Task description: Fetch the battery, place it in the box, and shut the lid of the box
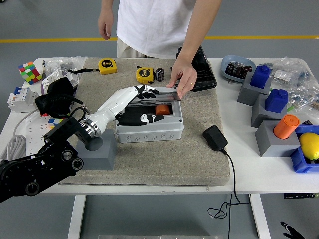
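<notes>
Robot hand (left) (142, 102): white fingers extended, laid over the lid of the box; grips nothing. Black arm enters from lower left corner.
Rubik's cube (28, 72): far left of table (259, 174), multicoloured.
Grey block (97, 149): on the mat, just beside the box's left front corner, partly behind the robot wrist.
Mat (149, 164): beige pad under the box, middle of table.
Yellow tape measures: one (105, 65) at the mat's far left, a second (145, 75) behind the box.
Box (149, 130): light grey, rectangular, round marks along front wall; sits on the mat.
Lid (157, 96): clear, tilted low over the box, hinged at the rear; not fully down.
Battery (162, 109): orange cylinder, lying on its side inside the box, right half, seen through the open gap in front of the lid.
Person's hand (182, 77): fingertips touching the lid's right rear edge.
Black adapter (215, 138): on the mat right of the box, cord trailing off the front edge.
Right robot hand: only fingertips in view, at the bottom right.
</notes>
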`<state>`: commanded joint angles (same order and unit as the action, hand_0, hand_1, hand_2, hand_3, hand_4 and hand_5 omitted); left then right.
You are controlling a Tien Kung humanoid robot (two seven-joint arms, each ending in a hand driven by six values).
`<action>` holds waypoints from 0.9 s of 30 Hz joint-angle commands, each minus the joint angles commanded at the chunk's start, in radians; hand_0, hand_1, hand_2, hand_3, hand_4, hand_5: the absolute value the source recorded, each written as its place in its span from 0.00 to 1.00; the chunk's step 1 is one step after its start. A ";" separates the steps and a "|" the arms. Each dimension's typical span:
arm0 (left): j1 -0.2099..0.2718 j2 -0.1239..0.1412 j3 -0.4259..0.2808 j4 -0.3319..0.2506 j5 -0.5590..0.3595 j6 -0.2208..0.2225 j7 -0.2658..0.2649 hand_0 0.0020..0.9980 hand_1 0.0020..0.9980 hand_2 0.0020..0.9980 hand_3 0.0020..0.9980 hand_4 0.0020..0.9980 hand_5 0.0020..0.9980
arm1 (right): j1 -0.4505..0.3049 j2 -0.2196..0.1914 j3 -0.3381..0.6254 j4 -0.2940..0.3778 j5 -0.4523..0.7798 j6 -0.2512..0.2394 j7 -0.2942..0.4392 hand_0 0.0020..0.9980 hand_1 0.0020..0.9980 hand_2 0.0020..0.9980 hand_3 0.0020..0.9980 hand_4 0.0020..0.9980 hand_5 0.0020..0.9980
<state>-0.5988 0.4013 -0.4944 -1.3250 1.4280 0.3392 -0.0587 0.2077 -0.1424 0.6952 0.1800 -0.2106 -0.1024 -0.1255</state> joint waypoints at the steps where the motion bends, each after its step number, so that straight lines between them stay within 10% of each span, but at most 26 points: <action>1: 0.013 0.006 -0.003 -0.010 -0.005 0.001 -0.002 0.51 0.68 0.71 0.75 1.00 0.71 | 0.000 -0.001 0.002 0.000 -0.001 0.000 0.000 0.65 0.69 0.66 0.56 0.93 0.46; 11: 0.097 0.016 -0.144 -0.081 0.003 -0.003 -0.007 0.50 0.68 0.71 0.75 1.00 0.71 | 0.002 -0.002 0.001 0.000 -0.001 -0.001 0.001 0.64 0.69 0.66 0.56 0.93 0.46; 27: 0.273 -0.053 -0.565 -0.029 0.060 0.018 -0.080 0.52 0.69 0.71 0.74 1.00 0.69 | 0.006 -0.007 0.016 0.000 -0.015 0.002 -0.002 0.64 0.69 0.66 0.56 0.93 0.46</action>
<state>-0.3261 0.3479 -1.0597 -1.3544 1.4879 0.3572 -0.1384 0.2134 -0.1491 0.7111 0.1800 -0.2254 -0.1002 -0.1273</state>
